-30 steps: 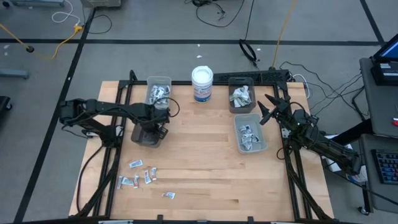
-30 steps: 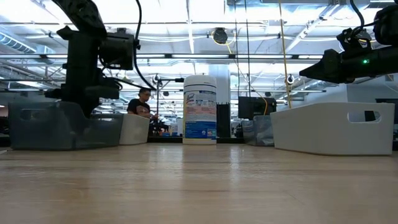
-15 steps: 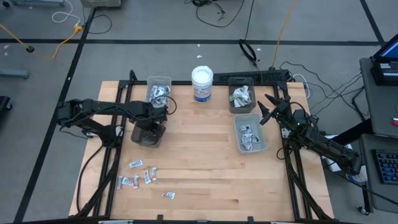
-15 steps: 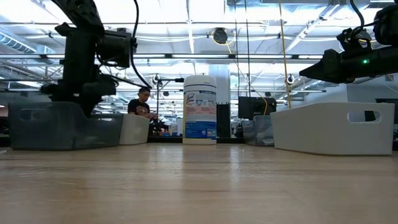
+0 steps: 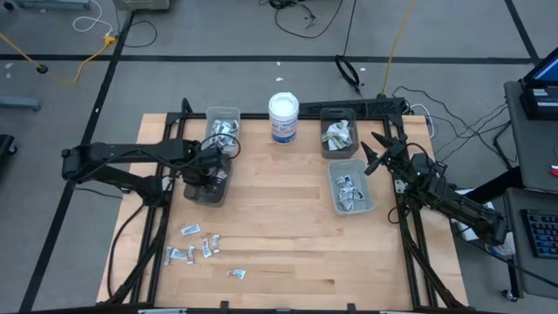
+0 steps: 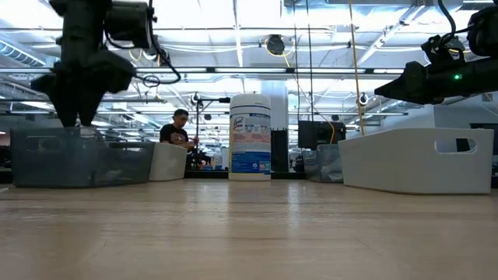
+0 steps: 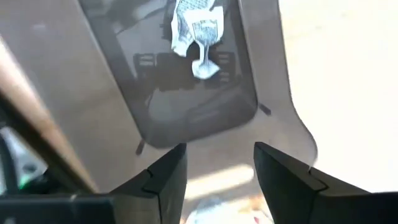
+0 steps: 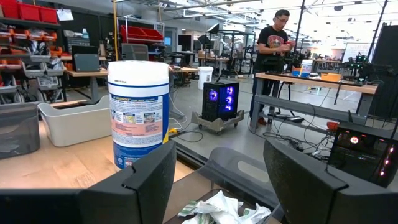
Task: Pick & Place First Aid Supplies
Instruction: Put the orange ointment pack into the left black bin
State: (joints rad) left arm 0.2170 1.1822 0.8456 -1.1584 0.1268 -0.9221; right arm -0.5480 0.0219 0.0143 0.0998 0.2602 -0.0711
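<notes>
Left gripper (image 7: 216,163) hovers over grey bin (image 5: 207,185), fingers apart, empty; packet (image 7: 196,30) lies inside. Risk: snagging the bin wall. Right gripper (image 5: 373,150) waits apart beside white bin (image 5: 351,187).

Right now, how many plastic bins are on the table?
4. A clear bin at the back left, a dark bin under the left gripper, a grey bin at the back right, and a white bin before it.

Left gripper (image 5: 207,171) raised clear of the dark grey bin (image 5: 209,189), fingers apart, left arm drawn back leftward
</notes>
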